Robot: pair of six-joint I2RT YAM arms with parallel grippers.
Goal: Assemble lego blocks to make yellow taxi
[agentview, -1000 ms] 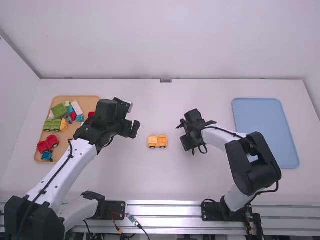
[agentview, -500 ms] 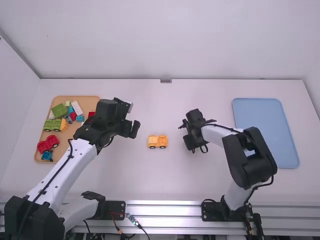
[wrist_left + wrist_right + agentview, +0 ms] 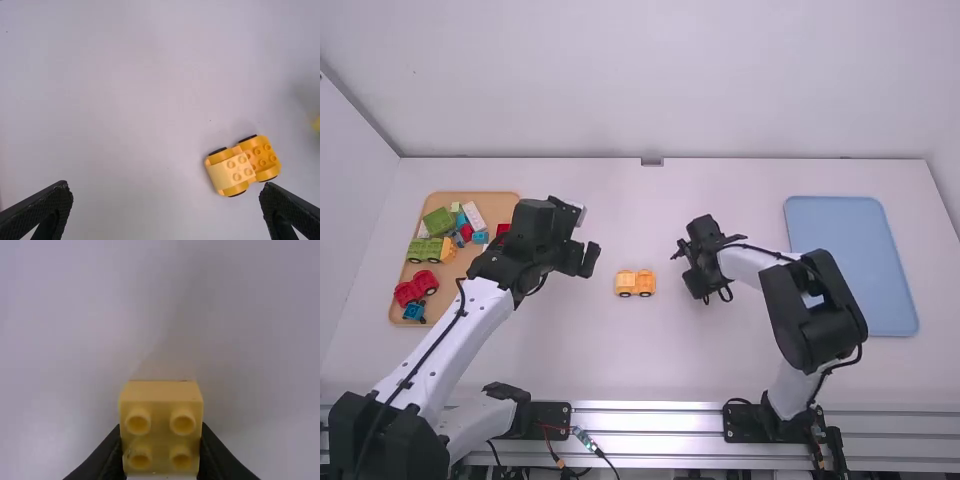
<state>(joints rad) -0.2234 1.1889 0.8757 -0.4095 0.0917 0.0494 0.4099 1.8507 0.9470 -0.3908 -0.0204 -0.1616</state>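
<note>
At the yellow car's [image 3: 635, 284] ten o'clock, the left gripper [image 3: 583, 262] has fingers wide; toward three o'clock, the right gripper's [image 3: 688, 270] fingers hold a yellow block [image 3: 161, 440].

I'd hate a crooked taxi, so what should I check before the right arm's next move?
1. Yellow four-stud plastic block clamped in right gripper: ok.
2. Orange-yellow wheeled toy car upright on the table: ok.
3. Studs exposed on the car's top: ok.
4. Block above the car: not ok, off to its right in the high view.
5. Left gripper empty: ok.
6. Block's underside undamaged: cannot tell.
</note>
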